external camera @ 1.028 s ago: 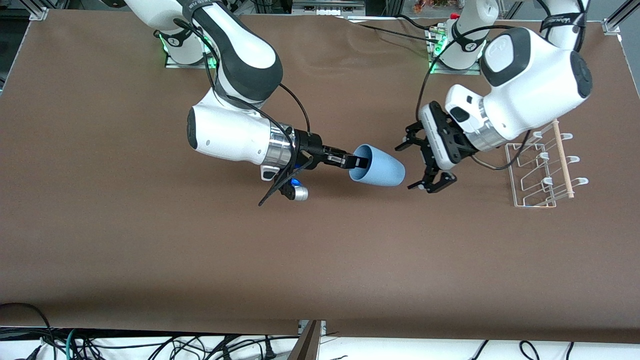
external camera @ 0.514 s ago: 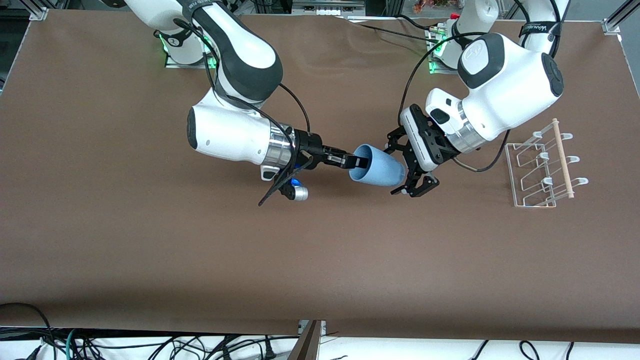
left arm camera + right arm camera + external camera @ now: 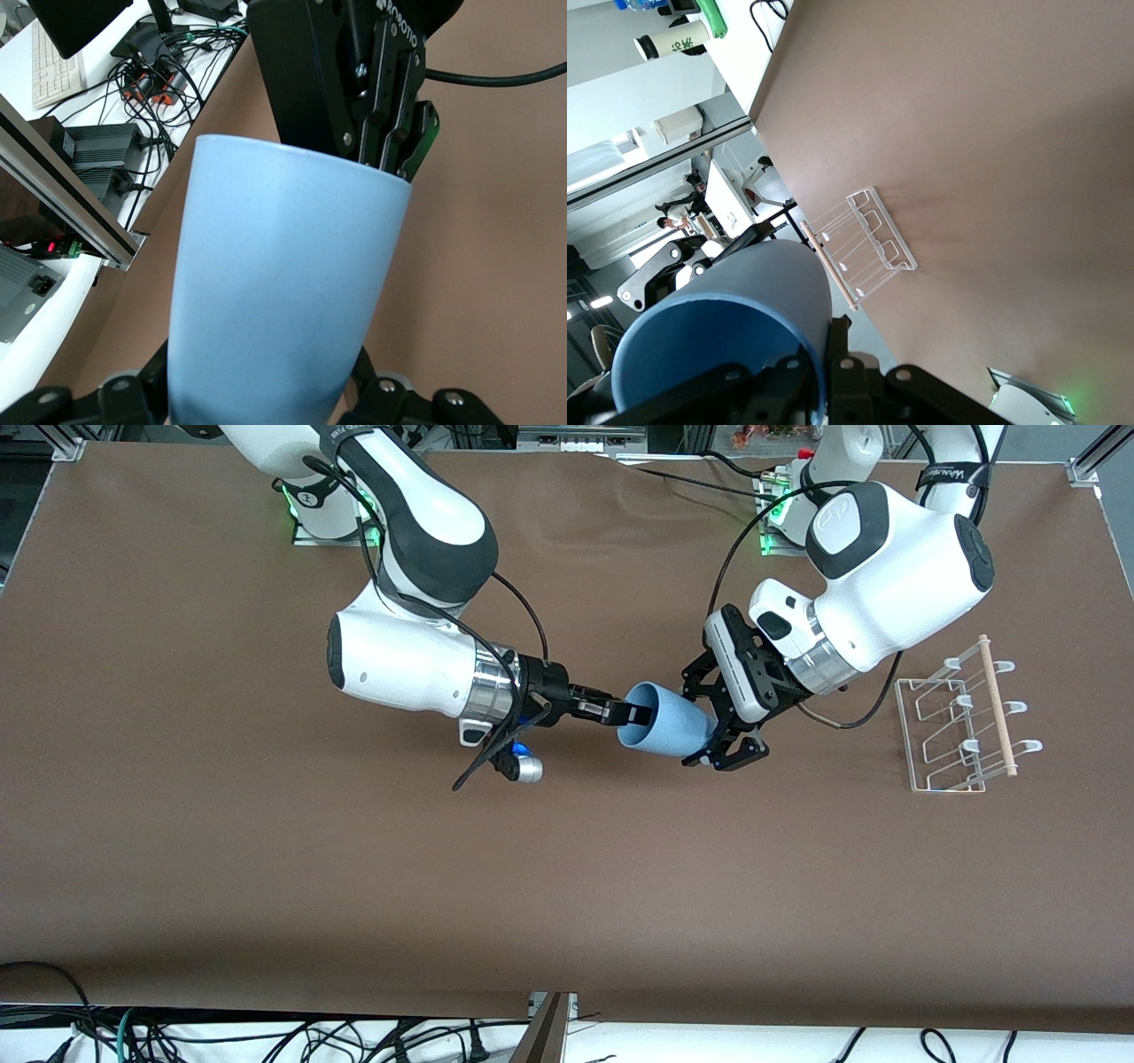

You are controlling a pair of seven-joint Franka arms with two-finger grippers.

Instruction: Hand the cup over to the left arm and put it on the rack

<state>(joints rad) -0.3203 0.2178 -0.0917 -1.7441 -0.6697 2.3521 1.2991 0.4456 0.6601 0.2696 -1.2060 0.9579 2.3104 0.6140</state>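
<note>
Little can be read. In the left wrist view, white lettering (image 3: 403,24) runs along the black body of the right hand (image 3: 386,161). It looks like "knowno", but the picture's edge cuts it off, so the reading is unsure. In the front view, a black band (image 3: 952,474) round the left arm (image 3: 895,567) bears white capitals that seem to start "WAN"; the rest is too small to read. A similar band (image 3: 347,432) on the right arm (image 3: 416,514) is illegible. In the right wrist view, off the worktop, a white bottle (image 3: 673,41) carries dark marks that cannot be made out.
</note>
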